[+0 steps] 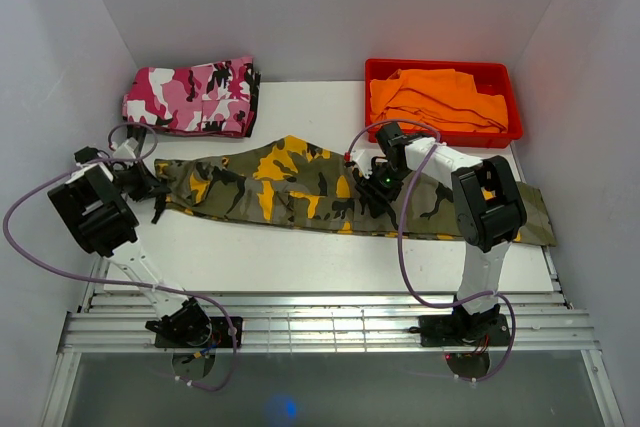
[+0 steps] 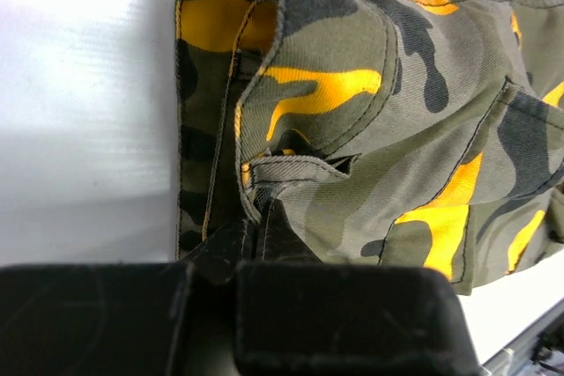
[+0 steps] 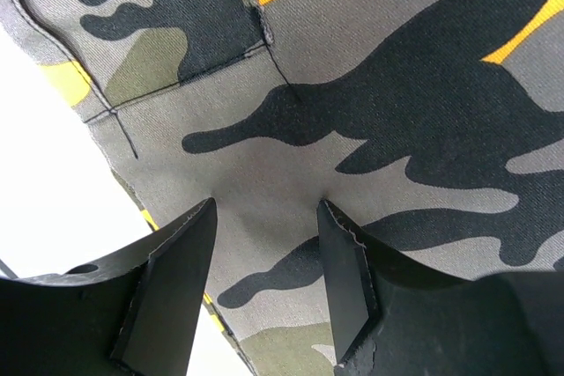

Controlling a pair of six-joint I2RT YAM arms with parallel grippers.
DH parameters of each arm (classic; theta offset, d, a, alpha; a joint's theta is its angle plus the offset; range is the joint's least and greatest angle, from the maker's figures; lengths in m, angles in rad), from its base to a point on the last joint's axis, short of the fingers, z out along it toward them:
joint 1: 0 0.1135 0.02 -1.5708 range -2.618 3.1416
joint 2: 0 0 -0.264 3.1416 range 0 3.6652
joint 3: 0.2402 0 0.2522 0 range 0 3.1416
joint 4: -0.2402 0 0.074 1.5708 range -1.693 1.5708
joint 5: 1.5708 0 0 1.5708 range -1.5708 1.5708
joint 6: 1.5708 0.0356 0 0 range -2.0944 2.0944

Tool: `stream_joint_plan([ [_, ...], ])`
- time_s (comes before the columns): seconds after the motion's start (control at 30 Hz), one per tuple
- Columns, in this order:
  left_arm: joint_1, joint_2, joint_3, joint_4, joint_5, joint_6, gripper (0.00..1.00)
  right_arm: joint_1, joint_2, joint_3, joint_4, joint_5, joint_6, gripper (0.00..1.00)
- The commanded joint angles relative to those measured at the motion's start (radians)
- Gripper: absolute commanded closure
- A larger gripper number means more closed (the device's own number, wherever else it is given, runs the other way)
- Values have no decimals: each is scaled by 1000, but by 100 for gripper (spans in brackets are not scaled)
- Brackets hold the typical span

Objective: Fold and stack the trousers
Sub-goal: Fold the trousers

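The green camo trousers (image 1: 300, 187) lay flat and long across the middle of the white table (image 1: 300, 252). They had yellow and black splotches all over. The waist end was on the left and the legs ran off to the right.

The left gripper (image 1: 150, 187) was at the waist end. In the left wrist view its black fingers (image 2: 335, 314) sat close together, with the edge of the waist pinched between them (the tips were dark and blurry, so the grip was hard to see well). A pocket flap and a seam showed just above.

The right gripper (image 3: 264, 279) was down on the leg cloth with its fingers spread apart, holding nothing. The right arm hid part of the legs from above.

Folded pink camo trousers (image 1: 190, 97) sat at the far left. A red bin (image 1: 440, 65) at the far right held orange cloth (image 1: 440, 102).
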Motion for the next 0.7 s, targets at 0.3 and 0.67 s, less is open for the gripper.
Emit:
stream_joint_plan([
  [0.3, 45, -186, -159, -52, -317, 257, 67, -31, 62, -75, -78, 134, -43, 43],
  [0.67, 41, -364, 93, -177, -125, 288, 18, -23, -66, 306, 158, -325, 147, 43],
])
